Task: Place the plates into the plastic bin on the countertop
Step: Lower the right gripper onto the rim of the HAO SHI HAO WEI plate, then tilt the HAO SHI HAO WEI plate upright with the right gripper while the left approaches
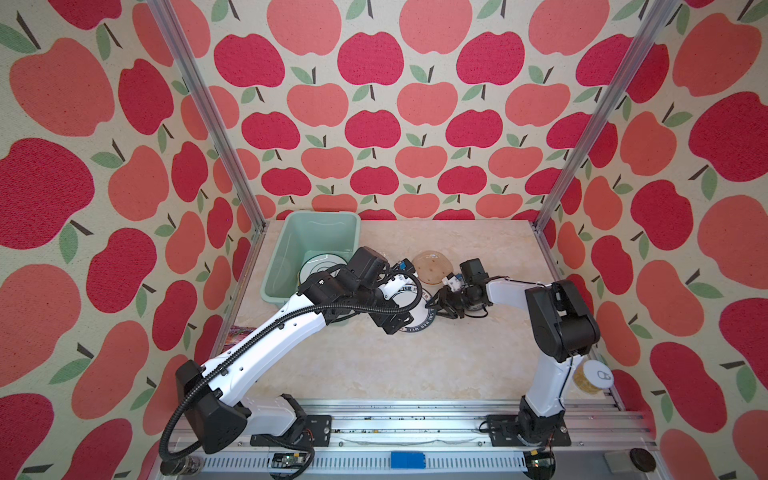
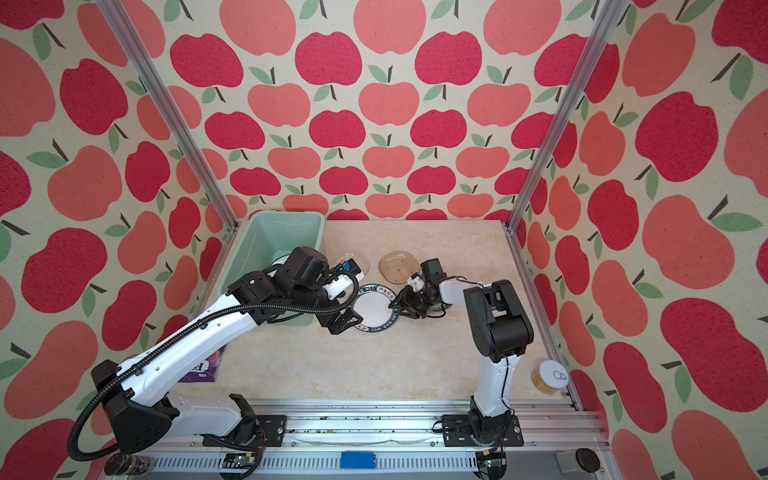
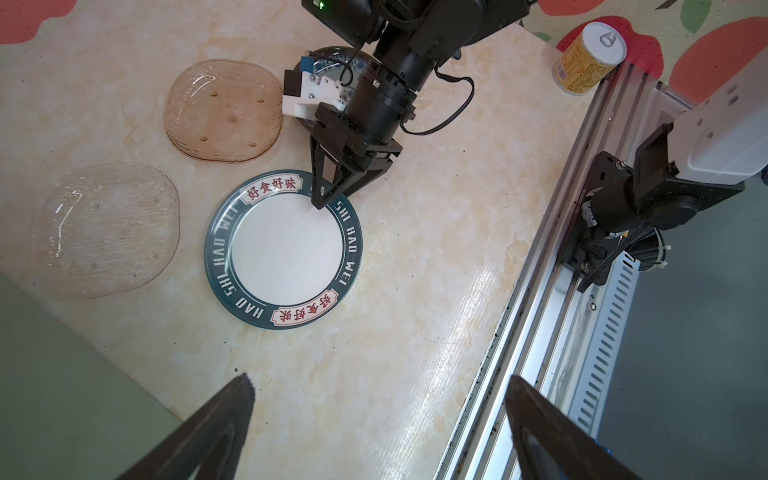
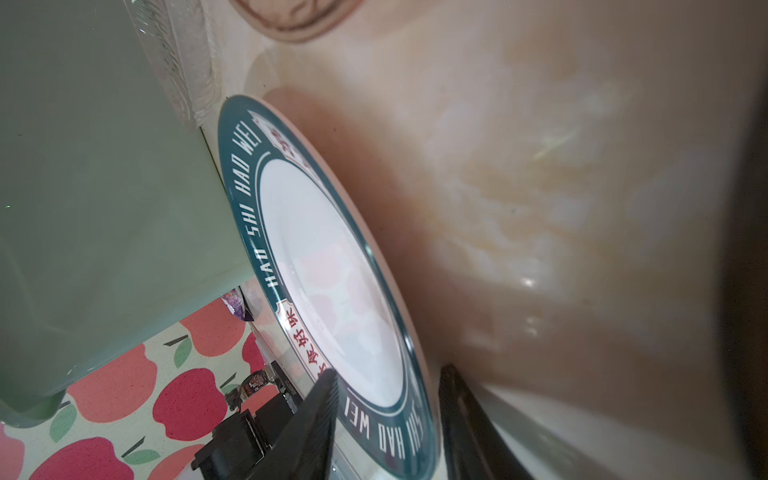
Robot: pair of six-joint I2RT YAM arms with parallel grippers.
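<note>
Jaws on your right gripper [image 3: 324,199] straddle the edge of the round white plate with the dark teal lettered rim [image 3: 286,249], one finger over the white face and the other outside the edge. The right wrist view puts that rim right between the two fingers. You cannot tell from it whether they are clamped down or only bracketing the edge. The plate lies flat on the beige marble-patterned desk [image 1: 415,365]. It sits at the centre of both top views, just right of the pale mint-green plastic bin [image 1: 286,245] and outside it.

Your left gripper [image 3: 382,424] hangs over the desk near the same plate. Its jaws are spread wide and released, with nothing between them.

Now the rest. The rounded-square amber glass plate [image 3: 224,110] sits on the desk just above centre in both top views, beside the right arm. The clear glass plate [image 3: 106,230] lies between it and the bin, mostly hidden under the left arm in the top views. A blue-and-white patterned plate [image 3: 328,58] peeks out beneath the right arm.

Inside the bin, at the desk's upper left, a white plate with dark rings [image 1: 320,266] rests on the bottom. A yellow can with a pull-tab lid [image 1: 592,376] stands at the desk's lower right corner.
</note>
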